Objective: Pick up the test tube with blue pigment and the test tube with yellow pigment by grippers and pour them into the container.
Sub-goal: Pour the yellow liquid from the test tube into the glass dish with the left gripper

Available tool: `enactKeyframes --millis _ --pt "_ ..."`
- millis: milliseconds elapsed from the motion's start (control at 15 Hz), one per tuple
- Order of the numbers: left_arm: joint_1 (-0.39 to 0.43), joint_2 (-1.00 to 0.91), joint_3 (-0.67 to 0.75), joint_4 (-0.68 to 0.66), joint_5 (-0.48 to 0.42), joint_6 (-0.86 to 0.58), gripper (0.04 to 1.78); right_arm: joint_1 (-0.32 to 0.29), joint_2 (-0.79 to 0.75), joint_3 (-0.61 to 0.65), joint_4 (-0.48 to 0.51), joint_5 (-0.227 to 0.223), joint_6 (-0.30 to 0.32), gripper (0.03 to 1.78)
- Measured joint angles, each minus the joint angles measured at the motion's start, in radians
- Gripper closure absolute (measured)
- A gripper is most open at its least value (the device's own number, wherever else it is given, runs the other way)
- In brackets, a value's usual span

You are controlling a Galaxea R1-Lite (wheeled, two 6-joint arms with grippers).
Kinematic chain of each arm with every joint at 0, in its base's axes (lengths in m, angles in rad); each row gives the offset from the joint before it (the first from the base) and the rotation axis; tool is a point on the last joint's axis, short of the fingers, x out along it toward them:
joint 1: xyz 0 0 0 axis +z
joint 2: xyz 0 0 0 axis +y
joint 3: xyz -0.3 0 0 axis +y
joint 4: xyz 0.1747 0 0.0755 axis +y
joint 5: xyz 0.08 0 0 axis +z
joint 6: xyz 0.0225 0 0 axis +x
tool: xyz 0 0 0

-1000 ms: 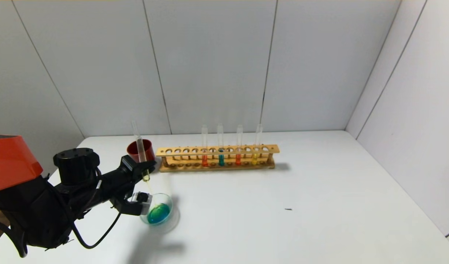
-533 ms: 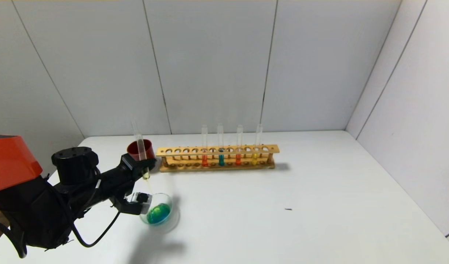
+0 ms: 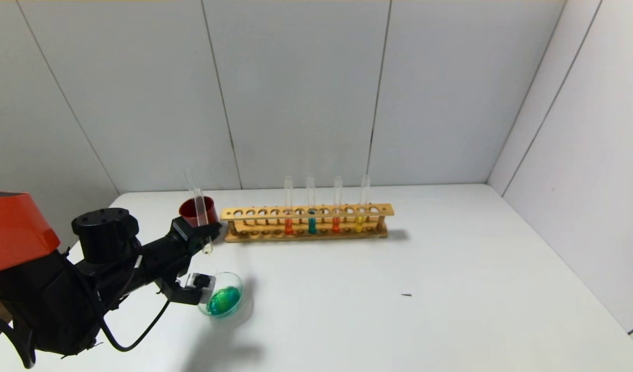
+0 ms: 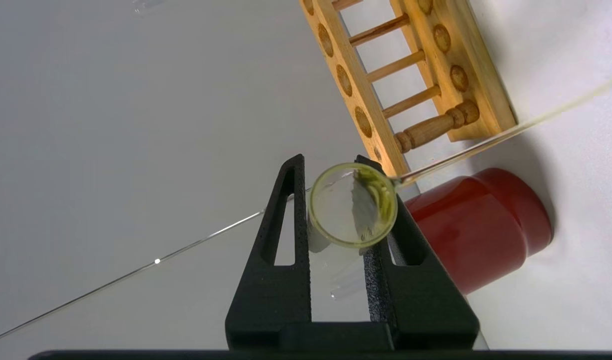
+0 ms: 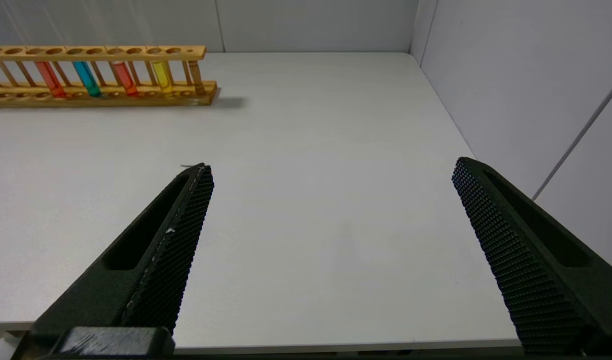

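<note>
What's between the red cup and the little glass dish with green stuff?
The left gripper, shut on a nearly empty test tube, sits between the red cup and the glass dish. The head view shows it.

In the head view's lower left, the left gripper (image 3: 200,235) holds a test tube (image 3: 198,212) above and behind the container (image 3: 222,300). A cup (image 3: 192,207) sits behind them, just left of the rack (image 3: 306,223) at centre, which holds four tubes. The right gripper (image 5: 330,210) is out of frame.

yellow test tube (image 3: 198,211) emptied; container (image 3: 222,300) liquid greener.
</note>
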Motion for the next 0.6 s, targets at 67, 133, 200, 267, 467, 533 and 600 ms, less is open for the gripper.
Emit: enactKeyframes --millis 67,133,200,267,467,533,600 --pt "-0.007 0.000 0.000 0.000 0.000 0.000 1.48 0.000 0.000 0.000 0.000 0.000 0.000 0.06" --pt "-0.013 -0.001 -0.001 0.000 0.000 0.000 1.48 0.000 0.000 0.000 0.000 0.000 0.000 0.06" --pt "-0.018 -0.001 -0.001 0.000 0.001 0.000 1.48 0.000 0.000 0.000 0.000 0.000 0.000 0.06" --pt "-0.021 -0.002 -0.001 -0.001 0.003 0.000 1.48 0.000 0.000 0.000 0.000 0.000 0.000 0.06" --pt "-0.026 -0.009 0.002 -0.001 0.003 0.004 1.48 0.000 0.000 0.000 0.000 0.000 0.000 0.06" --pt "-0.026 -0.012 0.004 0.000 0.003 0.005 1.48 0.000 0.000 0.000 0.000 0.000 0.000 0.06" --pt "-0.026 -0.018 0.007 -0.001 0.003 0.007 1.48 0.000 0.000 0.000 0.000 0.000 0.000 0.06"
